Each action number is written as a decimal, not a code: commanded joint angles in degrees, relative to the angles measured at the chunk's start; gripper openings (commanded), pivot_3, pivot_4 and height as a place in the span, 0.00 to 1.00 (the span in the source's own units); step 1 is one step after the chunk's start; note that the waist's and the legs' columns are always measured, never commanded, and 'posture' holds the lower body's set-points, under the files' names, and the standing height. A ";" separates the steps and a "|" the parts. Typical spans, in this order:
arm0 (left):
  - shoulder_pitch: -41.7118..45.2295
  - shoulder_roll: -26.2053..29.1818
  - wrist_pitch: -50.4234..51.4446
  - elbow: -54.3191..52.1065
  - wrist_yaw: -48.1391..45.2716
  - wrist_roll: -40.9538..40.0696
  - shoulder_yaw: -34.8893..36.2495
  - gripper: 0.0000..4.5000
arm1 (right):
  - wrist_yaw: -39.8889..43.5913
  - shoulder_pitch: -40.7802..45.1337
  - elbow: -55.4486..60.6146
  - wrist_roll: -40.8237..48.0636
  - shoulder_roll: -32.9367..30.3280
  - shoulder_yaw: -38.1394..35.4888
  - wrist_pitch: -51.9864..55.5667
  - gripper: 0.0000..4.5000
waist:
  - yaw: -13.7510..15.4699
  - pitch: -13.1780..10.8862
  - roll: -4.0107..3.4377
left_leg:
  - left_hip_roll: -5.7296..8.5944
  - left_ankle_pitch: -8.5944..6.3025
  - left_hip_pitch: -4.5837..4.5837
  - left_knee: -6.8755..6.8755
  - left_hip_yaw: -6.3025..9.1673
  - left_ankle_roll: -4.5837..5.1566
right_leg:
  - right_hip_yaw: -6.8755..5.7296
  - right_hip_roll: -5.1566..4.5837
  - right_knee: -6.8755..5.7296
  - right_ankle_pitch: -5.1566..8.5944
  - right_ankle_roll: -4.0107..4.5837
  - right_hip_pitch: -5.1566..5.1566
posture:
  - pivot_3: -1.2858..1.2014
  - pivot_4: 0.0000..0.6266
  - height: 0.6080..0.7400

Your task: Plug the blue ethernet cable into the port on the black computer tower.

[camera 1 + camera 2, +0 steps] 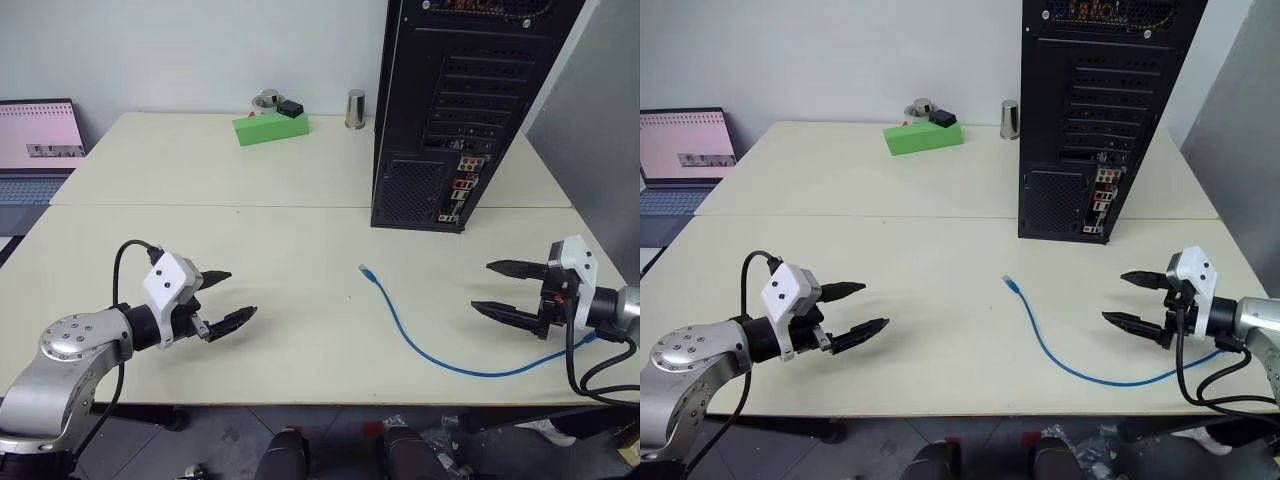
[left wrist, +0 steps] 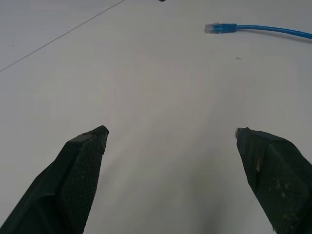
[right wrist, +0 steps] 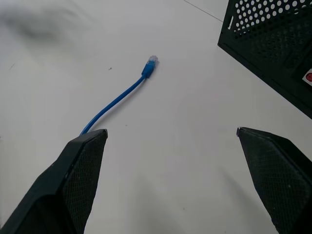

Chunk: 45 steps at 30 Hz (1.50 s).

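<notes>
You have a thin bright-blue ethernet cable [image 1: 432, 347] with a clear plug, a tall black perforated metal computer tower [image 1: 455, 95], a green block [image 1: 271, 128], and a cream table [image 1: 250, 200].

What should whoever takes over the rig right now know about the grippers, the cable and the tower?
Left gripper: open, empty, hovering over the table.
Right gripper: open, empty, beside the cable's slack.
Blue ethernet cable: loose on the table, plug lying free in front of the black computer tower.
Done: nothing; cable not grasped.
Left: grasp the plug and seat it in the port on the tower's rear connector strip.
</notes>
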<state>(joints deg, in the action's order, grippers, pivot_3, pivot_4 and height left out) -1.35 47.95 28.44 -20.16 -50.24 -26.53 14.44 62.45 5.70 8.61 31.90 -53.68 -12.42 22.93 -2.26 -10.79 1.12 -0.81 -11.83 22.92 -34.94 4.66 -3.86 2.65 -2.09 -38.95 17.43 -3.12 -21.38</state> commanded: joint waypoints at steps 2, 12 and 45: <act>0.27 1.48 -0.66 -1.54 -1.35 -0.12 0.93 0.99 | -0.01 -0.20 1.17 -1.43 0.15 -0.92 -1.52 1.00 | 0.00 0.00 0.00 | 0.00 0.00 0.00 0.00 0.00 0.00 | 0.00 0.00 0.00 0.00 0.00 0.00 | 0.52 0.24 1.00; 0.72 1.81 -1.74 -1.90 -1.80 1.82 -1.40 0.99 | -3.75 0.62 4.35 -4.10 3.44 1.13 -2.02 1.00 | 0.01 0.00 0.00 | 0.00 0.00 0.00 0.00 0.00 0.00 | 0.00 0.00 0.00 0.00 0.00 -0.01 | 0.52 0.24 1.00; 5.67 -2.20 -1.68 -1.94 -1.03 3.41 -10.02 1.00 | -27.06 13.77 -9.63 -24.03 33.83 24.33 -0.89 0.76 | 0.26 0.01 0.03 | -0.01 0.00 0.01 0.01 0.04 -0.01 | -0.02 0.03 -0.04 -0.01 0.01 -0.05 | 0.52 0.24 1.00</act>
<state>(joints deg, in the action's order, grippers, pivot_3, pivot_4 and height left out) 4.02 45.89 28.01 -21.67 -51.30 -23.39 4.26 35.56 19.24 -1.67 8.18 -19.76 11.87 21.17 -2.00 -10.78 1.15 -0.82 -11.83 22.93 -34.93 4.70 -3.87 2.63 -2.06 -38.99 17.43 -3.10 -21.43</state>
